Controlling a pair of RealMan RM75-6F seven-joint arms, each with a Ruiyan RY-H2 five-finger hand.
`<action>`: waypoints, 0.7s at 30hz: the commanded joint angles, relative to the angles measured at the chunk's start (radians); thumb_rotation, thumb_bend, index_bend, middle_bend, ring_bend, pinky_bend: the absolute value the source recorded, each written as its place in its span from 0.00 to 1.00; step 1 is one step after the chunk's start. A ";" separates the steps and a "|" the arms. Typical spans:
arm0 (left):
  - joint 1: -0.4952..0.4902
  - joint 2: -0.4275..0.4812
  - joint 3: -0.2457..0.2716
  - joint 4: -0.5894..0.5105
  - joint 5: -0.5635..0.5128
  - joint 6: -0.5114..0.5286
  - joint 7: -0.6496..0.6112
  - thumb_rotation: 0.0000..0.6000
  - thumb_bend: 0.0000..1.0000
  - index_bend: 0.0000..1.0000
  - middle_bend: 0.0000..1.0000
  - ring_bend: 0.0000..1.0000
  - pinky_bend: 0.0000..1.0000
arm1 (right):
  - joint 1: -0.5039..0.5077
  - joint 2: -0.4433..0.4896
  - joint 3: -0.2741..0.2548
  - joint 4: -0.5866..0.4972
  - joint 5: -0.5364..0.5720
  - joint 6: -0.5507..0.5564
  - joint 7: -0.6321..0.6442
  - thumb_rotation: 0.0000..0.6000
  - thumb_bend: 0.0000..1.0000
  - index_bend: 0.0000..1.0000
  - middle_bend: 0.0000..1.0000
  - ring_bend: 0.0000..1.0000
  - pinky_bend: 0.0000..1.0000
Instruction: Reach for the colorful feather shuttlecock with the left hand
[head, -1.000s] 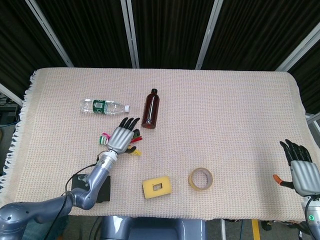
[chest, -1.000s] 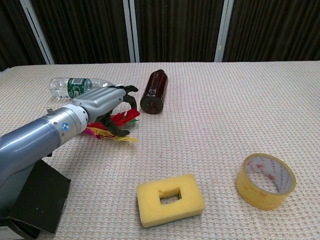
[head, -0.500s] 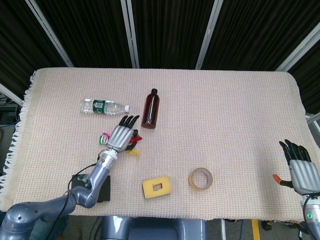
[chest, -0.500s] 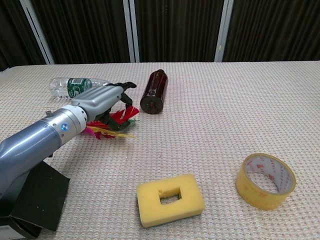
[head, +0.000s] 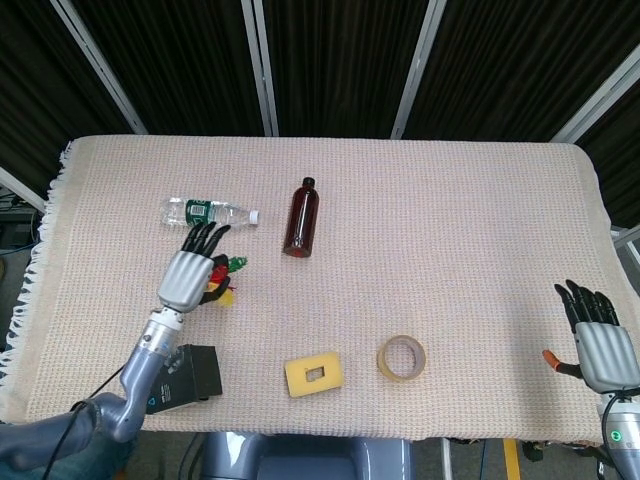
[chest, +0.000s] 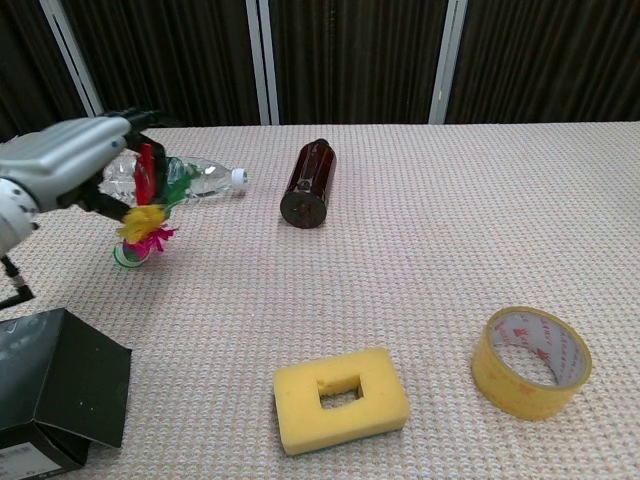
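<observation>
The left hand has the colorful feather shuttlecock in its grasp at the near-left part of the desk. Seen from the chest view the feathers hang down out of the palm, red and green up by the fingers, yellow and pink lower, and the round base looks to sit on or just above the cloth; I cannot tell whether it touches. From the head view the thumb and index finger pinch the shuttlecock's feathers, the other fingers reaching out past it, not spread.

To my eye the reaching is done and what counts now is keeping the hold sound. Feathers are light and springy, so I would keep the clasp gentle on the plumes, which could bend or slip free. The clear water bottle lies just behind the hand, so any lift should go straight up and toward the robot, not back, or the knuckles may roll it. The black box sits near, below the forearm, and the elbow should stay off it.

The right hand waits at the far right edge of the desk, holding nothing, fingers extended and only slightly apart. The brown bottle, yellow sponge and tape roll lie well apart from the work
</observation>
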 joint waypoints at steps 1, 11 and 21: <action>0.074 0.094 0.041 -0.083 0.041 0.084 0.022 1.00 0.54 0.88 0.07 0.00 0.00 | 0.001 -0.002 -0.001 -0.003 0.000 -0.001 -0.006 1.00 0.15 0.00 0.00 0.00 0.00; 0.202 0.257 0.122 -0.190 0.017 0.115 0.039 1.00 0.32 0.44 0.00 0.00 0.00 | 0.008 -0.008 -0.008 -0.016 -0.002 -0.015 -0.031 1.00 0.15 0.00 0.00 0.00 0.00; 0.285 0.311 0.129 -0.183 0.069 0.222 -0.028 1.00 0.30 0.32 0.00 0.00 0.00 | 0.014 -0.019 -0.007 -0.012 0.017 -0.030 -0.058 1.00 0.15 0.00 0.00 0.00 0.00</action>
